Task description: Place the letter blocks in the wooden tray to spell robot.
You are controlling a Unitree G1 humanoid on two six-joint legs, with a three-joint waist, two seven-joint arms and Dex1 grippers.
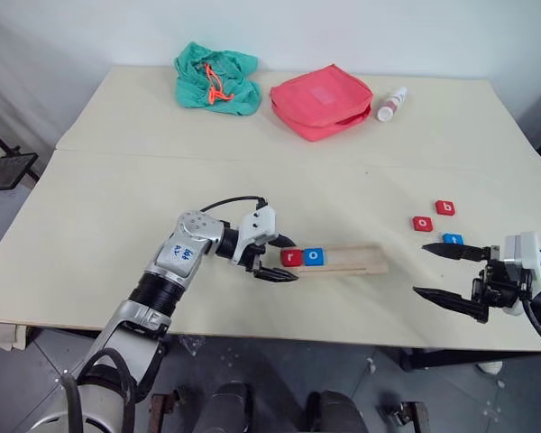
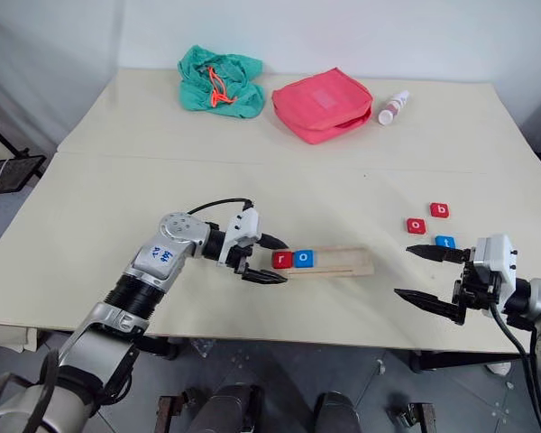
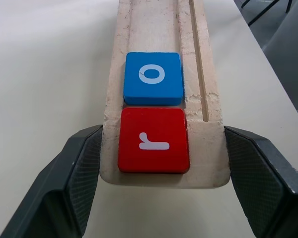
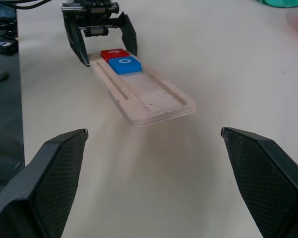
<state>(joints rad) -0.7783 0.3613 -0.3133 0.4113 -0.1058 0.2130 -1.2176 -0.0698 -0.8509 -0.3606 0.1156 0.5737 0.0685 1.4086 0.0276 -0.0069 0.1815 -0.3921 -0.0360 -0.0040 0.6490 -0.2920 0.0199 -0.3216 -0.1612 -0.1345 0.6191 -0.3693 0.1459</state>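
the wooden tray (image 1: 343,260) is held above the table near its front edge with the red r block (image 1: 291,258) and blue o block (image 1: 314,256) at its left end, gripped by the left gripper (image 1: 279,259), fingers closed on its sides. the right gripper (image 1: 449,271) hangs spread wide and empty beside the loose red o (image 1: 422,224), red b (image 1: 445,207) and blue t (image 1: 453,239). if the left fingers open or tilt unevenly, the tray could drop or twist and jolt the two seated blocks out of line.

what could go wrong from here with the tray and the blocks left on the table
1. The left gripper holds the end of the wooden tray, jaws closed on its sides. Opening or tilting could tip the tray and unseat the red r block and blue o block.
2. The red o block, red b block and blue t block lie close together; the open right gripper could knock neighbours.
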